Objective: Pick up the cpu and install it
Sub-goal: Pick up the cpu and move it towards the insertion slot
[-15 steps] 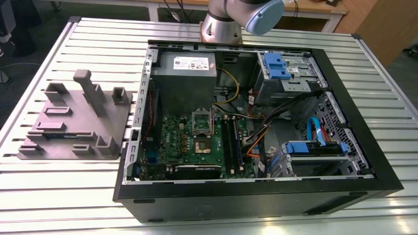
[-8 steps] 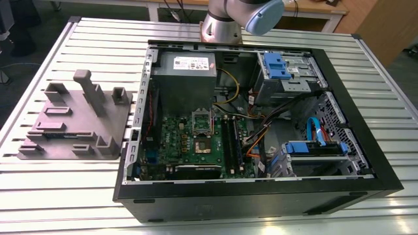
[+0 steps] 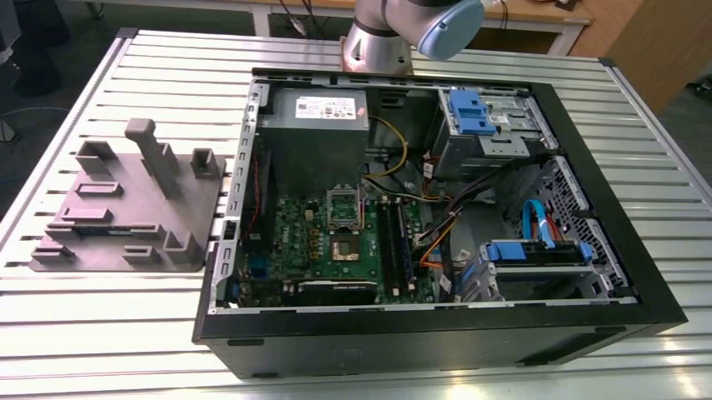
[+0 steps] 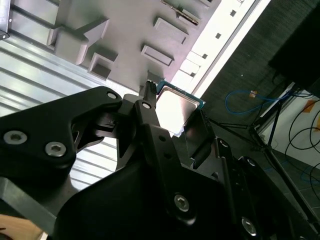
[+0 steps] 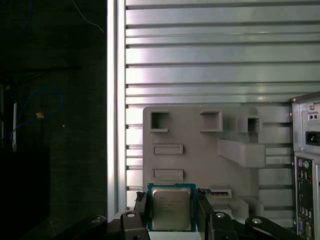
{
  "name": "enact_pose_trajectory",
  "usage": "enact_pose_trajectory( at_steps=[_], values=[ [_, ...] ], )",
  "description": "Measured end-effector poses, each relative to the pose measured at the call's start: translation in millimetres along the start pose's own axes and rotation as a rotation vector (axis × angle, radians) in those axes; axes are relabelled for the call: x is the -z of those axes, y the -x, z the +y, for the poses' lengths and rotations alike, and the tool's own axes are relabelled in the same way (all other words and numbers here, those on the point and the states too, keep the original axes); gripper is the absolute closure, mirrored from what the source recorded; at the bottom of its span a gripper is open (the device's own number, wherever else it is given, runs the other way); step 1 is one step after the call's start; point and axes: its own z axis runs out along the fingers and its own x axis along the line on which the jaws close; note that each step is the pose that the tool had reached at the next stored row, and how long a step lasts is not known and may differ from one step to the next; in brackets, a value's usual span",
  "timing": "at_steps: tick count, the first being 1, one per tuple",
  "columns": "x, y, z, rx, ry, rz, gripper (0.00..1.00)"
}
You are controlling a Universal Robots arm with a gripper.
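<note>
In the first wrist view the small square silvery-topped cpu [image 5: 171, 209] is clamped in the black gripper [image 5: 171, 214]. It is held above the grey plastic fixture tray [image 5: 200, 150], which lies near the slatted metal table's [image 5: 200, 50] edge beside the open computer case [image 5: 306, 165].
</note>
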Motion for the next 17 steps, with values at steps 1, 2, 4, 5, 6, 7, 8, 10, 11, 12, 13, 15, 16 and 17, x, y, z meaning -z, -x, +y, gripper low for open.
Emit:
enact_pose_trajectory(
  at_steps=[1, 2, 4, 5, 6, 7, 8, 10, 11, 12, 13, 15, 16, 17],
  values=[
    [0.9, 0.0, 0.0, 0.000, 0.0000, 0.0000, 0.53],
    [1.9, -0.1, 0.1, 0.000, 0.0000, -0.0002, 0.53],
    [4.2, -0.1, 0.2, 0.000, 0.0000, -0.0001, 0.53],
    [5.6, -0.2, 0.2, 0.000, 0.0001, -0.0002, 0.53],
    [7.1, -0.2, 0.3, 0.000, 0.0000, -0.0001, 0.53],
    [8.7, -0.2, 0.4, 0.000, 0.0000, -0.0001, 0.53],
    [10.3, -0.3, 0.5, -0.001, 0.0001, -0.0002, 0.53],
    [13.5, -0.4, 0.6, -0.001, -0.0005, -0.0001, 0.53],
    [15.1, -0.4, 0.7, -0.001, -0.0008, 0.0000, 0.53],
    [16.4, -0.5, 0.7, -0.001, -0.0009, -0.0002, 0.53],
    [17.2, -0.5, 0.8, -0.001, -0.0008, -0.0004, 0.53],
    [17.4, -0.5, 0.8, -0.001, -0.0008, -0.0005, 0.53],
    [17.4, -0.5, 0.8, -0.001, -0.0009, -0.0004, 0.53],
    [17.7, 0.4, 1.0, -0.001, -0.0011, 0.0001, 0.53]
  ],
)
